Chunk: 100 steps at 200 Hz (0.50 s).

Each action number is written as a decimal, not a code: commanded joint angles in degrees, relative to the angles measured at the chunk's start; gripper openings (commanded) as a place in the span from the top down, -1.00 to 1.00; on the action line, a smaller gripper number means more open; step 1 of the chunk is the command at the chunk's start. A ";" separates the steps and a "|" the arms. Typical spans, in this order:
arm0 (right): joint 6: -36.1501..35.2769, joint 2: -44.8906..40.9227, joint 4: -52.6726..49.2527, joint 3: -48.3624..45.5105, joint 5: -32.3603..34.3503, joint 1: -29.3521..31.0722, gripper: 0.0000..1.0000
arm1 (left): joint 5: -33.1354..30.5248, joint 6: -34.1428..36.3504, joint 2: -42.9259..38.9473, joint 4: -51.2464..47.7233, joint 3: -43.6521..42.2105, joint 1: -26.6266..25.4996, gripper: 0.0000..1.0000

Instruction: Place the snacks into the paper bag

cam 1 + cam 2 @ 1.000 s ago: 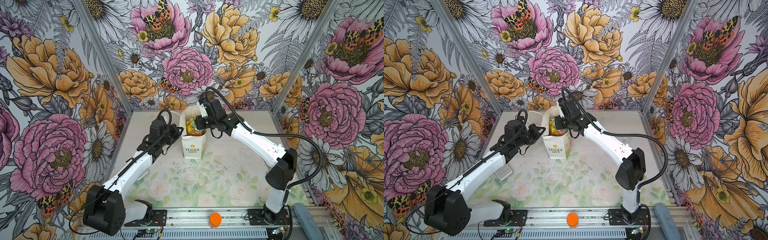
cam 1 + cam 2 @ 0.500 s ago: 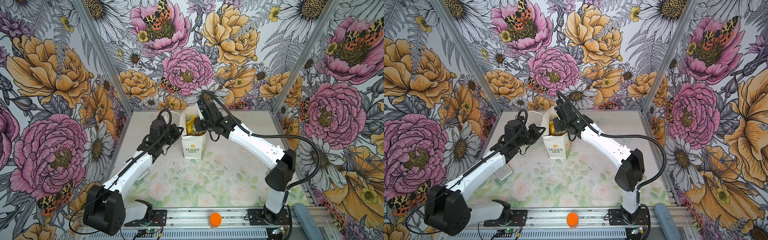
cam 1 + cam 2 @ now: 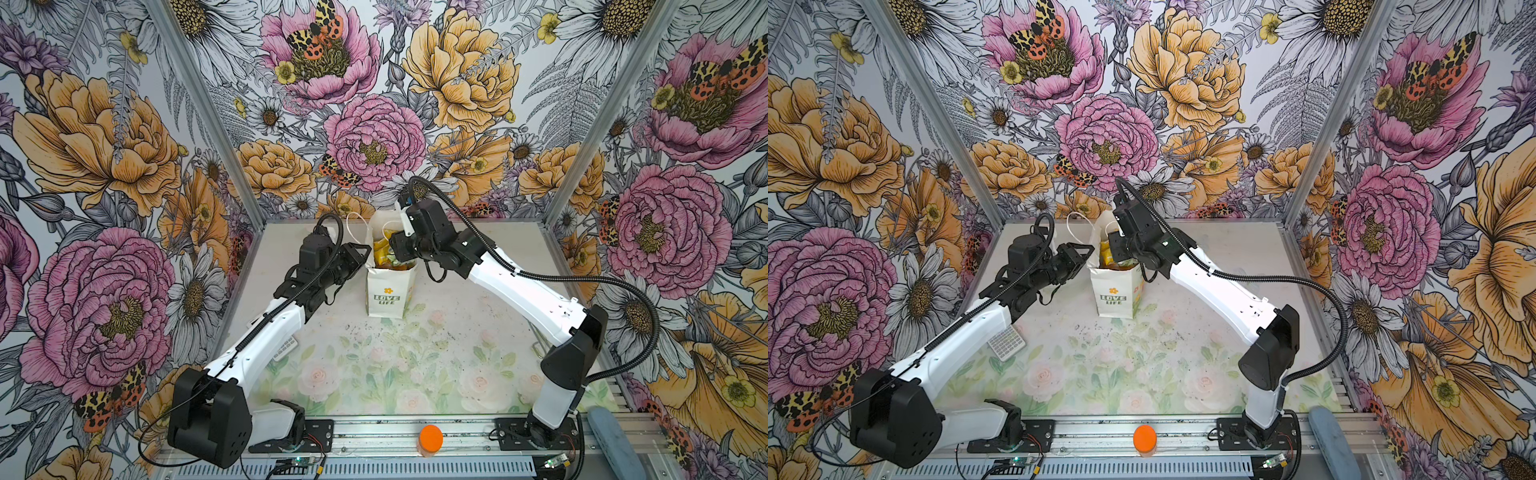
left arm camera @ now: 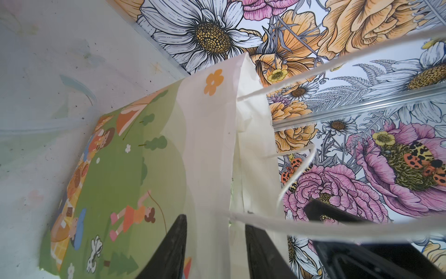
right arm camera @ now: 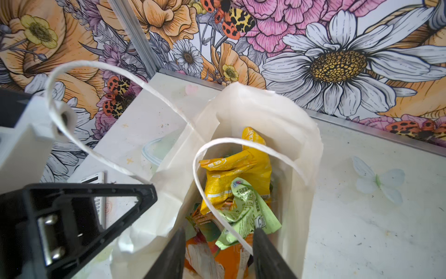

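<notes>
Small tall white paper bag [image 3: 388, 291] upright nr back edge of bench [image 3: 457, 332], crinkly yellow, pale-green & orange snack packets [image 5: 241, 169] inside; L gripper [image 4: 214, 224] jaws apart astride its rim, prob. to keep mouth open; R gripper [image 5: 219, 230] jaws parted above, holding nothing.

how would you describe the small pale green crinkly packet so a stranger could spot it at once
Find the tall white paper bag with green LOVE LIFE print, standing mid-back on the floral tabletop. Inside its open top, the small pale green crinkly packet sits crumpled against a larger yellow packet. Only it is pale green with dark printed characters.
</notes>
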 commanded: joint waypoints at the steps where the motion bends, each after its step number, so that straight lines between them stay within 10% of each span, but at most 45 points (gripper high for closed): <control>1: -2.57 -3.91 0.29 -0.88 -3.46 0.13 0.03 | -0.06 1.89 -1.26 -2.14 2.56 -0.87 0.11; 100: -2.84 -16.83 -0.65 -7.52 -5.31 -4.53 -0.01 | -15.97 14.73 -12.51 -17.38 7.21 -2.73 -0.16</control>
